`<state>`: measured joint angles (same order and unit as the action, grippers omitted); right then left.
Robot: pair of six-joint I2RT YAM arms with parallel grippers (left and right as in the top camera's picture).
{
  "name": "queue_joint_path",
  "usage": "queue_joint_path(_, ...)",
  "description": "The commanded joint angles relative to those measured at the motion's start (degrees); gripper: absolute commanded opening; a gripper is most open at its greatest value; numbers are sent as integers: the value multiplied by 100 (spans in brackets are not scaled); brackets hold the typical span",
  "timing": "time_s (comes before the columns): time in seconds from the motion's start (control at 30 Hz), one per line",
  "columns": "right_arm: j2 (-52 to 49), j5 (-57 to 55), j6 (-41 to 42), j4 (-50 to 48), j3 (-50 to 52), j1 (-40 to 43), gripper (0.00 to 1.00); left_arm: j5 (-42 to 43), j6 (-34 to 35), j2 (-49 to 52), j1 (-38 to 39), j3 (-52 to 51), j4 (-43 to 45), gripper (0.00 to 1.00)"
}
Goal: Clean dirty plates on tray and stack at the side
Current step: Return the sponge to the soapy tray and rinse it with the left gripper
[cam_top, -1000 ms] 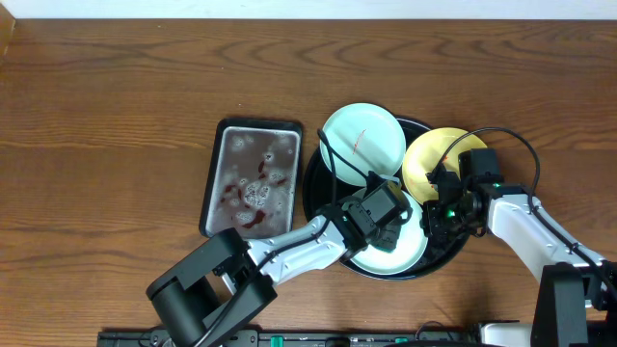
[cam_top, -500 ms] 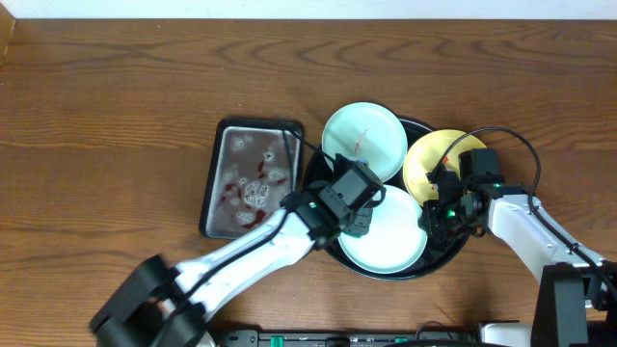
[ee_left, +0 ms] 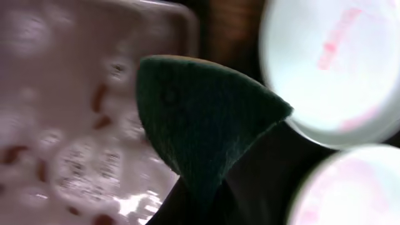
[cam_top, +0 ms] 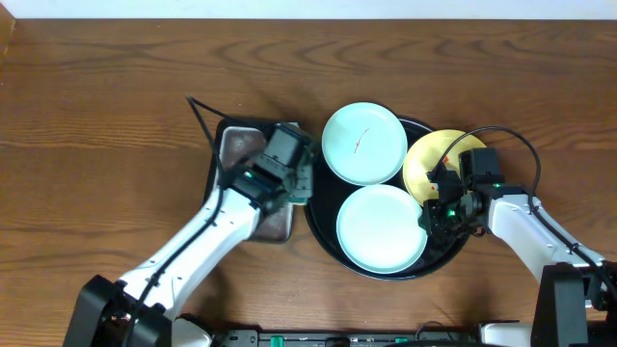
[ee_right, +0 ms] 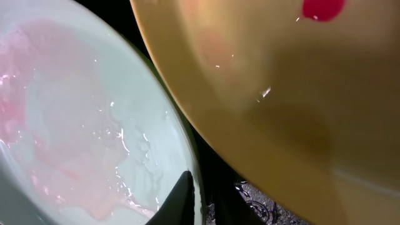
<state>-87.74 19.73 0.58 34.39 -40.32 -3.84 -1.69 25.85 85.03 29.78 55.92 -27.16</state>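
Wood table (cam_top: 96, 96) | three plates (cam_top: 382, 227) face-up on tray (cam_top: 318, 207); round, no long axis | left gripper (cam_top: 295, 183) over pan (cam_top: 231, 145); wrist-only: clamped on sponge (ee_left: 200, 119) | right gripper (cam_top: 431, 214) at a plate's rim; closure unclear

A large round black tray (cam_top: 320, 207) with a raised rim lies flat on the wooden tabletop (cam_top: 116, 87), carrying three small round plates. One pale mint plate (cam_top: 362, 144) lies face up at the tray's upper left, reaching past the rim, with a thin red streak near its middle. A second mint plate (cam_top: 382, 227) lies face up at the tray's lower middle, just beside the first. It is wet, with a faint pink film. A yellow plate (cam_top: 420, 164) sits at the tray's right edge, partly hidden, with a red spot on it. Its edge is close above the second mint plate's rim.
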Motion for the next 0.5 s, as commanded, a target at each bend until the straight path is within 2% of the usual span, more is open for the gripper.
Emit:
queue_joint_path(0.0, -2, 26, 24, -37, 4, -2, 10, -26, -527, 291, -514, -57, -15, 8)
queue_joint_path(0.13, -2, 24, 22, -35, 4, -2, 9, 0, -527, 693, -839, -59, 57, 8)
queue_joint_path(0.33, -2, 26, 22, -35, 4, -2, 9, 249, -529, 1283, -925, -59, 107, 9)
queue_joint_path(0.37, -2, 24, 22, -35, 4, -2, 9, 190, -533, 1355, -925, -59, 107, 15)
queue_joint_path(0.43, -2, 24, 22, -31, 4, -2, 11, 17, -553, 1401, -925, -59, 90, 44)
queue_joint_path(0.47, -2, 24, 22, -28, 4, -2, 11, -61, -551, 1399, -925, -59, 83, 53)
